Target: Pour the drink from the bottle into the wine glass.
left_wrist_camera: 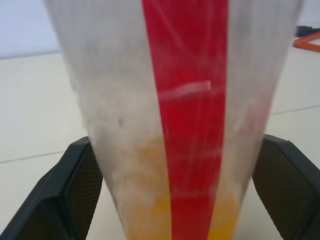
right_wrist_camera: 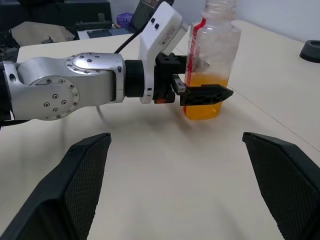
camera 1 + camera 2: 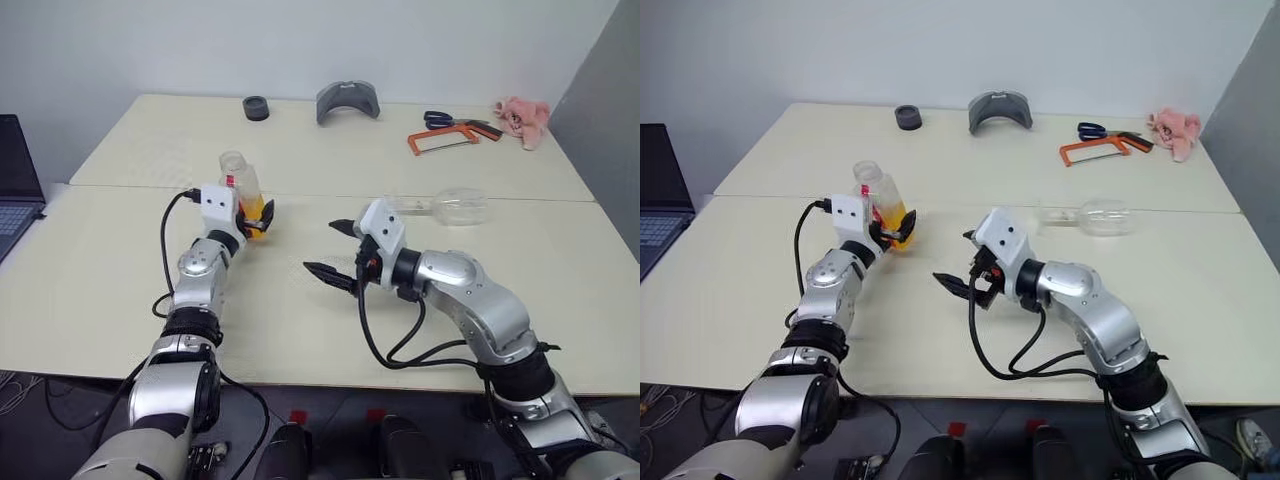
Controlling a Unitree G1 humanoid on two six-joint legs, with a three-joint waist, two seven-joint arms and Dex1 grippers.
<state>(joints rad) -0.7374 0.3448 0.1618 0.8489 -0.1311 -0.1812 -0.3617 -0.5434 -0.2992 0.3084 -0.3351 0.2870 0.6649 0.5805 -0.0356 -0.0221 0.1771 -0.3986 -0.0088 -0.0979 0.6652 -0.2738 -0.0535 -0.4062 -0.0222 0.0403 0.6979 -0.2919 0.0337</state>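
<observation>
The bottle point(image 3: 243, 190) stands upright on the left of the table, clear with a red strip, and the orange drink point(image 2: 202, 97) fills its lower third. My left gripper point(image 3: 258, 217) is open, one finger on each side of the bottle's lower body point(image 1: 190, 125). The wine glass point(image 3: 450, 207) lies on its side further right, bowl to the right. My right gripper point(image 3: 322, 249) hangs open and empty over mid-table, between bottle and glass, pointing towards the bottle.
Along the table's far edge are a black ring point(image 3: 256, 108), a grey curved piece point(image 3: 347, 100), scissors point(image 3: 447, 120), an orange hacksaw point(image 3: 445, 140) and a pink cloth point(image 3: 523, 118). A laptop point(image 3: 15, 190) sits off the left side.
</observation>
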